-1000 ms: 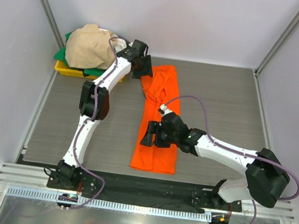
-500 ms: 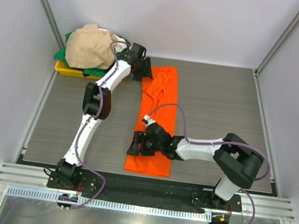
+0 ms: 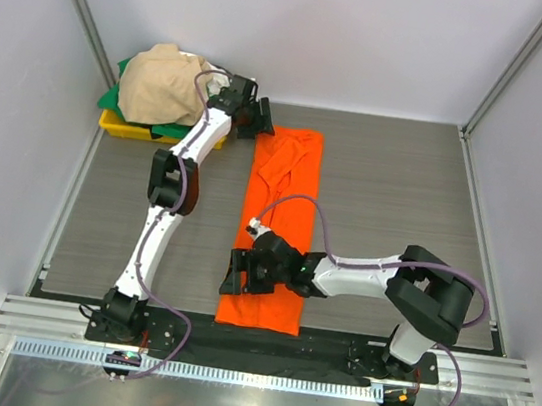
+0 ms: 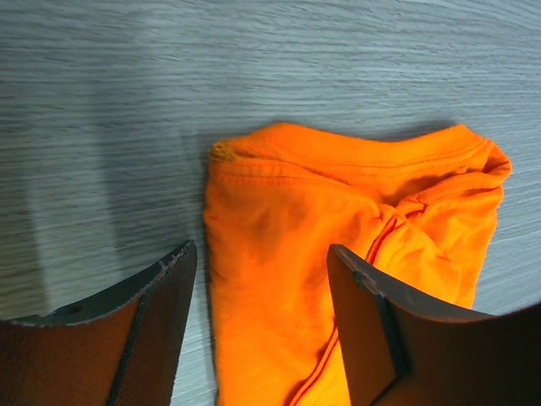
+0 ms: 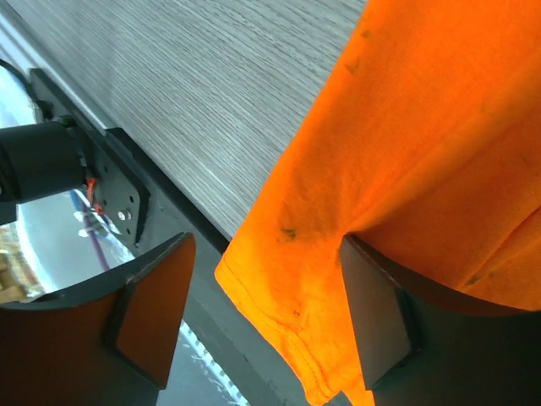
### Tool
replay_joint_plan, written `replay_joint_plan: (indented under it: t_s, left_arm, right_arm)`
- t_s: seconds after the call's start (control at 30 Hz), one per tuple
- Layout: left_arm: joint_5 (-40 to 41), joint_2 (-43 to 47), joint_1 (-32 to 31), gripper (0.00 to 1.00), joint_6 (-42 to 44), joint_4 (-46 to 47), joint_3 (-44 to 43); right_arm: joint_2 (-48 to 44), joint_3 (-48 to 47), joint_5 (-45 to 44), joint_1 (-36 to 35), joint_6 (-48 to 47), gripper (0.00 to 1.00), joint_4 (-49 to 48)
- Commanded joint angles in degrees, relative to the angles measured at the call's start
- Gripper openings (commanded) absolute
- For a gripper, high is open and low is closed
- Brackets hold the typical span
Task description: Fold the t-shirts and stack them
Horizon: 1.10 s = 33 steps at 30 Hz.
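Observation:
The orange t-shirt (image 3: pixel 276 224) lies as a long narrow strip down the middle of the table, its near hem at the table's front edge. My left gripper (image 3: pixel 255 118) is open over the shirt's far left corner; the left wrist view shows my left gripper (image 4: pixel 260 254) with orange cloth (image 4: pixel 338 194) below and between the fingers. My right gripper (image 3: pixel 238 271) is open low over the shirt's near left edge; in the right wrist view my right gripper (image 5: pixel 266 245) straddles the hem corner (image 5: pixel 287 288), its right finger (image 5: pixel 380 313) touching the cloth. A beige shirt (image 3: pixel 162 82) lies on a dark green one (image 3: pixel 114 98).
The yellow bin (image 3: pixel 125 125) under the beige and green pile stands at the table's far left corner. The grey wood-grain table (image 3: pixel 402 201) is bounded by white walls. A black rail (image 3: pixel 331 348) runs along the front edge, where the arm bases stand.
My right gripper has moved nearer and left along the shirt, and the shirt has slid toward the front edge and straightened. My left gripper shifted slightly left at the far corner.

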<state>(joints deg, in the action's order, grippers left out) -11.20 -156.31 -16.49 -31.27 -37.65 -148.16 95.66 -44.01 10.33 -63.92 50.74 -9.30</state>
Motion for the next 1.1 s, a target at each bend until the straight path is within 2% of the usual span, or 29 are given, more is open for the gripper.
replay_joint_plan:
  t_s: [0.0,0.03,0.13,0.2,0.23,0.33,0.43,0.47,0.53,0.57,0.6,0.73,0.8,0.83,0.9,1.07]
  left_arm:
    - [-0.92,2.05,1.11,0.68,0.86,-1.20,-1.52]
    - [-1.10,5.37,1.20,0.69,0.68,-1.11,-0.48]
    - [-1.02,14.84,1.20,0.75,-0.02,-1.55,2.16]
    - [-0.75,19.44,1.20,0.78,-0.63,-3.04,5.15]
    - [-0.84,24.42,1.20,0.80,-1.07,-4.61,7.07]
    - [-1.19,31.22,1.11,0.84,-1.43,-7.69,10.33]
    - [0.56,40.01,0.76,0.84,-0.47,-13.84,16.82]
    - [1.78,45.43,0.41,0.84,-0.03,-15.68,19.20]
    - [4.77,51.86,-0.55,0.82,1.29,-19.47,30.78]
    - [5.66,58.94,-1.69,0.81,1.21,-18.70,35.70]
    - [6.27,63.45,-2.49,0.81,0.95,-17.73,48.10]
    - [8.11,81.83,-6.62,0.80,-3.87,-13.42,73.66]
    - [8.91,91.83,-9.52,0.80,-5.73,-12.28,81.59]
    - [9.61,95.19,-10.57,0.79,-8.61,-12.27,88.32]
    - [9.62,103.35,-13.11,0.78,-11.52,-12.36,93.81]
    - [8.74,114.90,-17.69,0.74,-22.42,-11.75,108.41]
  right_arm:
    - [0.15,-4.32,-2.76,-0.59,-5.19,0.77,12.80]
    - [-0.47,-7.72,-3.73,-0.59,-6.52,0.82,14.73]
    - [-3.45,-16.06,-8.73,-0.33,-11.60,0.91,24.13]
    - [-6.69,-19.87,-13.19,0.20,-13.47,0.93,31.16]
    - [-8.02,-22.58,-14.53,0.46,-14.43,0.95,34.93]
    - [-15.04,-23.58,-20.94,0.55,-14.01,0.98,39.17]
    - [-23.02,-19.30,-27.72,0.73,-8.40,0.99,45.06]
    - [-24.89,-17.53,-29.03,0.81,-4.20,0.99,48.03]
    - [-28.49,-11.32,-30.45,0.81,0.48,1.00,50.16]
    - [-31.73,-8.93,-30.11,0.82,4.94,1.00,51.21]
    - [-33.67,-6.55,-29.49,0.82,6.98,0.99,51.48]
    - [-42.38,8.13,-24.75,0.12,14.29,0.91,48.51]
    - [-46.86,13.22,-21.94,-0.24,16.48,0.86,45.43]
    - [-47.92,14.55,-21.15,-0.33,17.02,0.84,43.51]
    - [-49.16,17.62,-19.12,-1.03,18.07,0.80,41.57]
    - [-47.24,24.22,-17.36,-6.20,23.60,0.72,31.11]
